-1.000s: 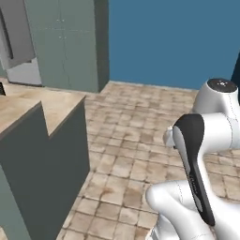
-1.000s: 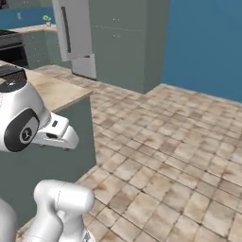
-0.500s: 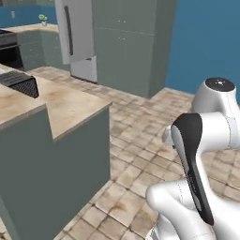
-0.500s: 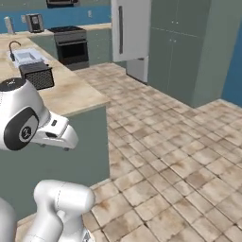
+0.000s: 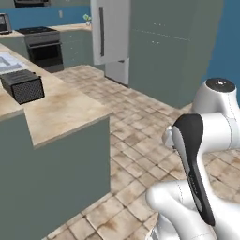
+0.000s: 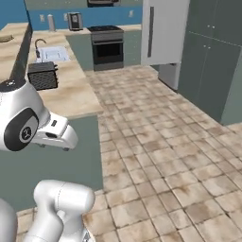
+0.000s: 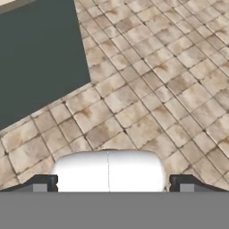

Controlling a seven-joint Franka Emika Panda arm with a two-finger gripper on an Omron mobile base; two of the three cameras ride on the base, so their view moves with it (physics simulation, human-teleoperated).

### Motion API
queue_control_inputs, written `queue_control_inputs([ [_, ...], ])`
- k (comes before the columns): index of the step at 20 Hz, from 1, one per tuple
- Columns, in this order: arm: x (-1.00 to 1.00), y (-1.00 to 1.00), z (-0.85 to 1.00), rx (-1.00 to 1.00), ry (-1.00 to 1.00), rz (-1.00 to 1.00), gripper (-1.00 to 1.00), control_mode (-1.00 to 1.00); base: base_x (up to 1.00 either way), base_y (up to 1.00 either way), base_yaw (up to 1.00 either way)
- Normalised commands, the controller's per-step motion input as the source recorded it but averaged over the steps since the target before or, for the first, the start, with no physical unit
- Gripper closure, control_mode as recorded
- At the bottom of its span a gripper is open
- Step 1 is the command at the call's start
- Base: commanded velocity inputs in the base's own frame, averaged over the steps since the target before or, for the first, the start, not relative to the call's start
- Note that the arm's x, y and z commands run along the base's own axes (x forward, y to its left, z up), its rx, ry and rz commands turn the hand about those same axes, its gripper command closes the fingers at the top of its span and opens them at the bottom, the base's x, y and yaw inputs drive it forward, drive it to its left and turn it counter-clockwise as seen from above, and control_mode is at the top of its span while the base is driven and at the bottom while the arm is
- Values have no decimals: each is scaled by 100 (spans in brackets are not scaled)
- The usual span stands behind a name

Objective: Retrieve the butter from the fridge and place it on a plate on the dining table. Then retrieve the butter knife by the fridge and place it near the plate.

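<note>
The fridge (image 5: 111, 40) is the thing you are driving toward: it stands open at the far end of the kitchen, beside the tall grey-green cabinets (image 5: 164, 47) and near the black oven (image 5: 44, 47), its dark bar handle (image 6: 151, 32) facing you. Over the last second the whole picture has swung; that is your base turning, not anything moving in the room, and it has brought the fridge from the edge of both base views into plain sight across open tiled floor (image 6: 156, 142). You now have a clear run to it, by my reckoning. The butter is presumably inside and cannot be seen, so no step of the task is done yet. To your left the marbled surface (image 5: 61, 112) carries the small toaster oven (image 5: 22, 86). Your claw (image 7: 108, 182) has its jaws spread wide with nothing between them, looking down at floor tiles. Expect to reach inside first.
</note>
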Motion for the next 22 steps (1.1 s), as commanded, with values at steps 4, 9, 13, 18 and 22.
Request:
queue_control_inputs([
  [4,0,0,0,0,0,0,-100,100,39,-100,42],
  [9,0,0,0,0,0,0,-100,100,38,-100,46],
  [13,0,0,0,0,0,0,-100,100,33,-100,38],
  [18,0,0,0,0,0,0,-100,100,58,-100,9],
  [22,0,0,0,0,0,0,-100,100,87,-100,2],
])
